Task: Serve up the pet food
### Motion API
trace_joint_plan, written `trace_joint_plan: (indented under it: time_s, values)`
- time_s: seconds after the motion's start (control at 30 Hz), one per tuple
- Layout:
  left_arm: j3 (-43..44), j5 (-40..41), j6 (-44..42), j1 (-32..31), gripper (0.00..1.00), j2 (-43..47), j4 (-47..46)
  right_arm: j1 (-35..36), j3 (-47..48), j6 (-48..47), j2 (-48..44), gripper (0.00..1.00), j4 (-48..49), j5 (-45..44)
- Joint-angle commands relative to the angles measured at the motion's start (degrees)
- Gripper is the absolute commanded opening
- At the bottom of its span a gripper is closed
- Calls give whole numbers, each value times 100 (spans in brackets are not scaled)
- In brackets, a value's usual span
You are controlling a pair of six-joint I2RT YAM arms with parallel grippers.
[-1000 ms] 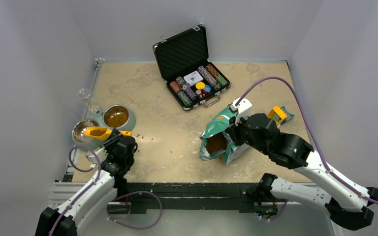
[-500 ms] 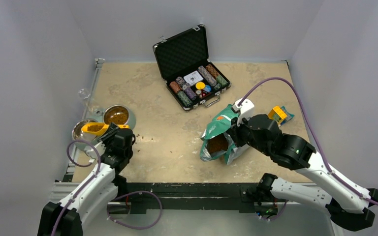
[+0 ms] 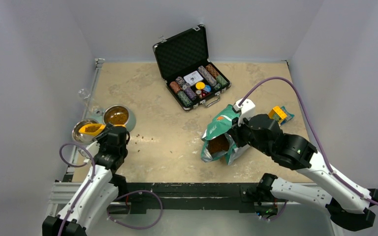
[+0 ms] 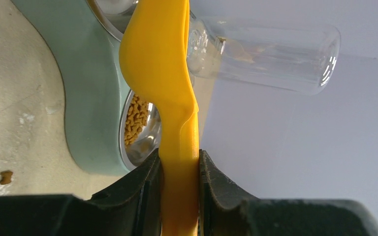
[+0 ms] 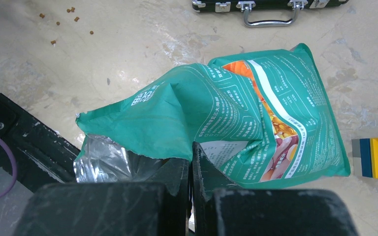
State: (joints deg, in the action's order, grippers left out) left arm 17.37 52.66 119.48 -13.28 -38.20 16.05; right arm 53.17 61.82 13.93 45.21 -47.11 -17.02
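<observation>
One bowl (image 3: 105,117) already holds pet food (image 3: 116,117). Left jaws grip the yellow scoop (image 3: 91,129), full, over the other bowl (image 3: 74,132); right jaws pinch the pouch (image 5: 216,113). Next, tipping the scoop seems needed.

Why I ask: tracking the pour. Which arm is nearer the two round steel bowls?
Left. Its fingers hold the yellow plastic scoop over the near bowl; the right fingers pinch the teal-green pouch across the table.
</observation>
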Motion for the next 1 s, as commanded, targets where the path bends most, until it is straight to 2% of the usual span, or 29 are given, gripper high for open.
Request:
trace_joint_plan:
  time_s: [0.0, 0.2, 0.97]
  values:
    - [433, -287, 3503, 220, 0, 336, 989, -70, 228, 17, -56, 0, -360, -302]
    - [629, -886, 3512, 585, 0, 486, 1699, -70, 285, 14, -30, 0, -360, -320]
    - [1174, -1782, 3503, 962, 0, 91, 2261, -70, 148, 329, -200, 0, -414, -455]
